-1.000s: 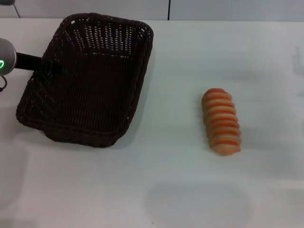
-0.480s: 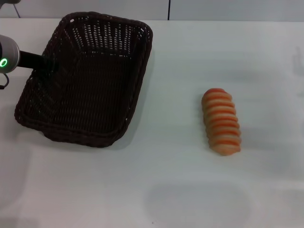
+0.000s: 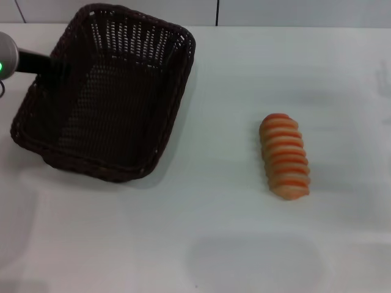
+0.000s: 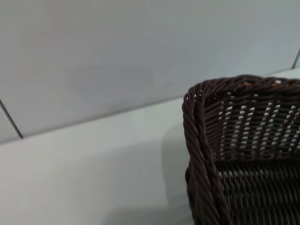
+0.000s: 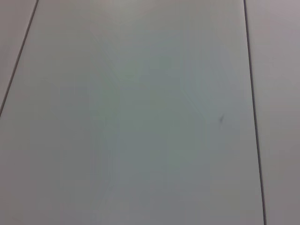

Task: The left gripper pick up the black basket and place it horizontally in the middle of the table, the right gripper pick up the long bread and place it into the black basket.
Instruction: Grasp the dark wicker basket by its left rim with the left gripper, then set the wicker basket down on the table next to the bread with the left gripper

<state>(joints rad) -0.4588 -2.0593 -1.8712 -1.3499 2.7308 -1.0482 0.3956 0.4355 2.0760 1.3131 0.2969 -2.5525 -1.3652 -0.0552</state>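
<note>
The black basket (image 3: 110, 97) is at the left of the white table (image 3: 232, 244), tilted, with its long side running away from me. My left gripper (image 3: 54, 63) reaches in from the left edge and grips the basket's left rim, holding it off the table. The left wrist view shows a corner of the basket (image 4: 243, 154) close up. The long bread (image 3: 285, 156) lies right of the middle, apart from the basket, its length pointing away from me. The right gripper is out of view; its wrist view shows only a pale panelled surface.
A grey wall with a dark seam (image 3: 217, 12) runs behind the table's far edge. White tabletop lies between the basket and the bread and in front of both.
The basket has risen and shifted to the left and towards the far edge with the left gripper on its rim. The bread has not moved.
</note>
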